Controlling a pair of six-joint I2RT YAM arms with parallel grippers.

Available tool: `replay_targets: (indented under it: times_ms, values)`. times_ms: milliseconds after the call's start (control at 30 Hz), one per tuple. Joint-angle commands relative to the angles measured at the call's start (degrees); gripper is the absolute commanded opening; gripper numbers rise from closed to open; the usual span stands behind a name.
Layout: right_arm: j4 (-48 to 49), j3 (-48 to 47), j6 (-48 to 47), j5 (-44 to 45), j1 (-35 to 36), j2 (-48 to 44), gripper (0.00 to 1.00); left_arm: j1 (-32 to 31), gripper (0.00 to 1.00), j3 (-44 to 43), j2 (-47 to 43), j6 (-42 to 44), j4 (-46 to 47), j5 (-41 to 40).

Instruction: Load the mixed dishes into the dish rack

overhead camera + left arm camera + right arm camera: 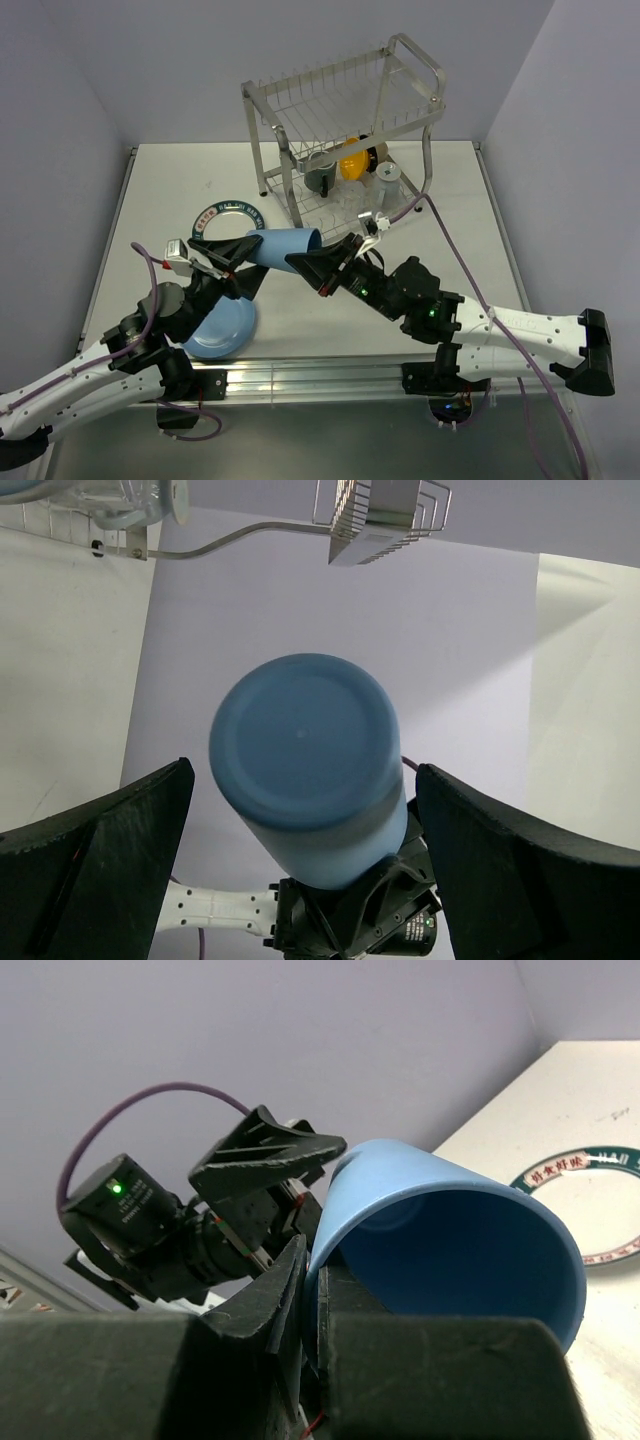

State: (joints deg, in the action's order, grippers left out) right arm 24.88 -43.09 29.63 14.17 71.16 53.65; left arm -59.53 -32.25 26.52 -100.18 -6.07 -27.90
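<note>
The right gripper (305, 265) is pinching the rim of the blue cup (285, 248) and holding it on its side above the middle of the desk. Its mouth is facing the right arm and its base is facing the left. In the right wrist view one finger is sitting inside the cup (460, 1230) and the other outside, with the wall clamped between them.

The left gripper (248, 262) is hanging at the cup's base with its jaws spread wide. In the left wrist view the round blue bottom (300, 750) is filling the gap and both fingers (110, 850) are standing clear of it, touching nothing.

The dish rack (420, 70) is standing at the far edge of the desk, right of centre. On its lower tier the orange bowl (352, 160) is leaning beside a dark mug (380, 152), and the pale grey-blue mug (320, 175) is sitting just left of them. A pale, glass-like piece (388, 178) is sitting to the right — too small to tell more.

The white plate with the dark green patterned rim (232, 212) is lying flat left of centre, partly hidden behind the left gripper. The light blue plate (222, 332) is lying near the near edge, left of centre, partly under the left arm.
</note>
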Motion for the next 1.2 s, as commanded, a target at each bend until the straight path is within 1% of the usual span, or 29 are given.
replay_targets:
  times_ms: [0,267,333,467,500,533,567,633,667,700,733,767,800,833,867,900,933,967,1000,1033,1067,1100,1133,1167]
  values:
    - [4.38,-3.75,-2.12,1.64,1.79,0.58,0.00,0.11,0.99,-1.32,-0.42,-0.19,0.35,-1.54]
    - [5.44,-4.46,-3.43,3.58,3.81,3.57,0.00,0.20,0.99,-1.68,-1.04,-0.19,0.88,-1.63]
    - [5.44,-4.81,-4.13,4.28,4.51,4.71,0.00,0.11,0.97,-1.85,-1.04,0.16,1.49,-1.54]
    - [5.61,-5.16,-5.54,7.09,5.92,6.03,0.00,0.11,0.87,-2.03,-1.56,0.43,1.23,-1.37]
    - [5.61,-5.16,-5.72,7.53,6.10,6.46,0.00,0.11,0.80,-1.94,-1.74,0.34,0.97,-1.45]
    - [5.35,-5.25,-5.81,8.06,6.19,6.64,0.00,0.11,0.76,-1.68,-2.09,0.42,0.97,-1.54]
    - [5.35,-5.16,-5.90,8.24,6.45,6.82,0.00,0.20,0.65,-1.59,-2.44,0.43,0.79,-1.80]
    - [5.70,-4.99,-5.81,8.24,6.63,7.00,0.00,0.11,0.52,-0.98,-3.23,0.42,0.62,-1.98]
    - [5.53,-4.99,-5.72,8.59,6.54,7.08,0.00,0.20,0.35,-0.97,-3.58,0.95,0.53,-2.24]
    - [5.09,-5.07,-5.20,8.94,6.63,7.08,0.00,0.20,0.23,-1.06,-3.84,1.65,0.09,-2.86]
    - [3.26,-5.25,-4.85,9.46,6.63,7.08,0.01,0.20,0.04,-1.93,-4.20,2.18,-0.61,-3.38]
    - [2.02,-5.94,-4.32,11.64,6.63,6.91,0.14,0.20,0.00,-2.72,-4.20,2.97,-2.88,-4.08]
    - [0.44,-6.13,-2.49,13.23,6.63,6.39,0.45,0.20,0.00,-3.60,-4.11,6.80,-3.94,-4.79]
    - [-3.31,-6.39,-1.42,14.90,6.71,5.95,0.58,0.20,0.00,-6.65,-3.76,8.76,-5.78,-7.41]
    - [-5.35,-6.91,-0.46,18.40,6.72,5.33,0.77,0.20,0.00,-8.77,-2.37,10.60,-11.89,-8.91]
    - [-7.72,-7.09,1.73,19.91,6.63,3.85,0.97,0.20,0.00,-10.62,-1.57,14.10,-14.82,-10.40]
    - [-12.62,-7.53,2.88,21.06,6.63,2.88,0.99,0.20,0.00,-14.56,0.35,16.92,-17.03,-14.07]
    - [-15.02,-7.71,3.76,22.46,6.63,0.78,1.00,0.20,0.00,-16.60,1.42,19.38,-23.58,-16.11]
    - [-17.48,-7.80,5.69,25.26,6.63,-0.55,1.00,0.20,0.00,-18.36,2.47,19.67,-27.38,-18.39]
    - [-22.03,-7.71,6.75,26.68,6.63,-1.87,1.00,0.20,0.00,-20.72,4.31,20.80,-29.68,-22.51]
    - [-23.81,-7.19,7.46,28.09,6.54,-3.36,1.00,0.20,0.00,-21.53,5.20,23.60,-30.49,-24.38]
    - [-25.48,-6.83,8.59,30.80,6.54,-6.51,1.00,0.20,0.00,-22.15,6.08,26.41,-33.28,-26.40]
    - [-28.81,-6.31,8.95,31.96,6.54,-8.19,1.00,0.20,0.00,-23.11,8.26,26.96,-34.79,-28.59]
    - [-29.88,-5.17,9.04,32.93,6.54,-10.04,1.00,0.20,0.00,-23.38,9.33,28.01,-35.76,-32.70]
